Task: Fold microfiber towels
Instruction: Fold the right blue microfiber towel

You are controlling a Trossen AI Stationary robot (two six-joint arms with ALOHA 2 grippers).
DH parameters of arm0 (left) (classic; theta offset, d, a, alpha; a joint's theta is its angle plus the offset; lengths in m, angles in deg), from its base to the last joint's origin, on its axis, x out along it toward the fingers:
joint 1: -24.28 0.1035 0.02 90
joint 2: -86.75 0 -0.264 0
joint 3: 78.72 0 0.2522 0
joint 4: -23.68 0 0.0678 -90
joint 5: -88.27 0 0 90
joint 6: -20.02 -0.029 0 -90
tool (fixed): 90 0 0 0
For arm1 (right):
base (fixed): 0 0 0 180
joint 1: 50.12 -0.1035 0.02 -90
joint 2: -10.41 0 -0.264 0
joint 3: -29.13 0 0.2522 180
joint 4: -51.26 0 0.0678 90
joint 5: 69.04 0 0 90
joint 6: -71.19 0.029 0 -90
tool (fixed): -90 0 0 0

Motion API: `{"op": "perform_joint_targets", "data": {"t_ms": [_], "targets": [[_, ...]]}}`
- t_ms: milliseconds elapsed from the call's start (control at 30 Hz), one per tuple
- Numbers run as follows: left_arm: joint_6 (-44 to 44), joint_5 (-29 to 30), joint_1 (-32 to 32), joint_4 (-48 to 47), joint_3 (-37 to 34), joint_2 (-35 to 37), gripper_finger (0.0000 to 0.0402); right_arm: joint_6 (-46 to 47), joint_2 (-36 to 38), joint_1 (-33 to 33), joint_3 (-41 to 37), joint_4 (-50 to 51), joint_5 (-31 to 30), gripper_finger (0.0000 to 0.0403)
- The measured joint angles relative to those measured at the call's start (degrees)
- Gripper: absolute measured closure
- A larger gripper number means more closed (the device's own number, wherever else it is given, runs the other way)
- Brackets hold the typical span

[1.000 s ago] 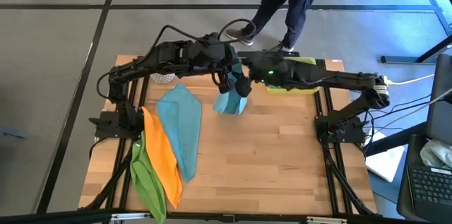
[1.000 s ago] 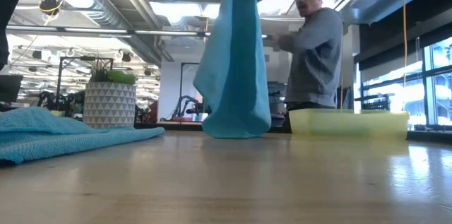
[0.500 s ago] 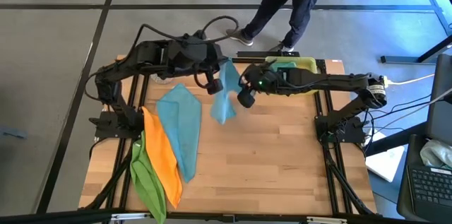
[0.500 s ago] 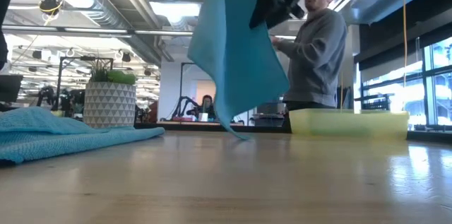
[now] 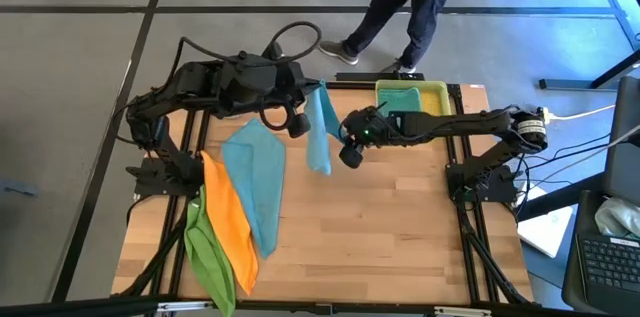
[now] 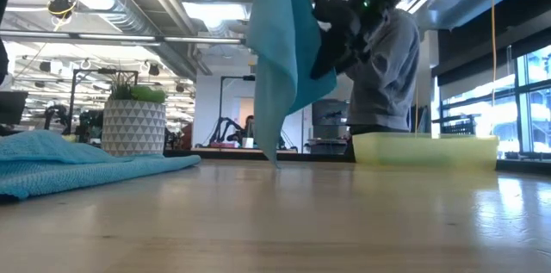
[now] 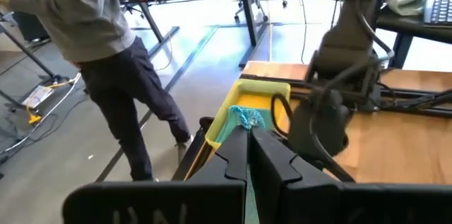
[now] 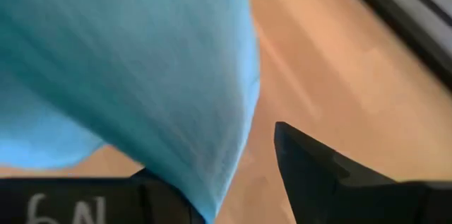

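Teal towel (image 5: pixel 318 132) held aloft over table's (image 5: pixel 400 227) far-middle part, pinched at top by left gripper (image 5: pixel 297 122), jaws closed on cloth; lower tip hangs just above the wood. Right gripper (image 5: pixel 349 147) positioned beside hanging towel, fingers (image 8: pixel 332 174) parted, cloth edge between them. Second teal towel (image 5: pixel 257 182), orange towel (image 5: pixel 229 222), green towel (image 5: pixel 208 257) laid along left edge. Yellow tray (image 5: pixel 432 97) at far edge.

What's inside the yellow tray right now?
The yellow tray holds a bunched teal towel at the end nearer the hanging towel. The left wrist view shows its edge at the rim. What lies under it is hidden.
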Motion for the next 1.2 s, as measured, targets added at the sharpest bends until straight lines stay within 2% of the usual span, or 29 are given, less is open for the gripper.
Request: {"op": "perform_joint_targets", "data": {"t_ms": [133, 267, 333, 467, 533, 633, 767, 900, 1100, 1200], "targets": [[0.2, 0.7, 0.1, -0.4, 0.0, -0.1, 0.0402, 3.4, 0.0, 0.0, -4.7, -3.5, 1.9, 0.0254], [0.4, 0.7, 0.0, -0.6, 0.0, -0.1, 0.0401, 3.9, 0.8, 0.0, -5.7, -3.8, 2.0, 0.0266], [0.4, 0.7, 0.0, -1.2, 0.0, -0.1, 0.0402, 2.6, 1.5, 0.0, -5.7, -3.9, 2.0, 0.0289], [-0.4, 0.8, 0.3, -3.4, 0.0, -0.1, 0.0402, 0.1, 4.3, 0.0, -5.7, -2.4, 2.3, 0.0368], [-1.4, 0.9, 0.7, -5.7, 0.0, -0.1, 0.0402, -1.5, 6.6, 0.0, -5.7, -0.8, 2.7, 0.0392], [-1.6, 2.5, 1.5, -10.5, 0.0, -0.1, 0.0402, -2.6, 10.9, 0.0, -5.7, 4.2, 3.1, 0.0393], [-1.4, 3.1, 2.8, -15.0, -0.7, -0.1, 0.0402, -3.8, 18.5, 0.0, -5.7, 12.4, -1.6, 0.0397], [-1.2, 3.0, 3.8, -15.7, -2.8, -0.1, 0.0402, -5.2, 26.5, 0.0, -5.7, 17.2, -4.6, 0.0399], [-1.1, -3.8, 8.6, -14.7, -11.9, -0.1, 0.0402, -10.0, 33.2, 1.1, -5.6, 22.0, -5.5, 0.0398], [-3.0, -4.2, 11.4, -11.7, -18.6, -0.2, 0.0402, -10.9, 33.4, 2.6, -5.6, 23.1, -5.8, 0.0398]]}}
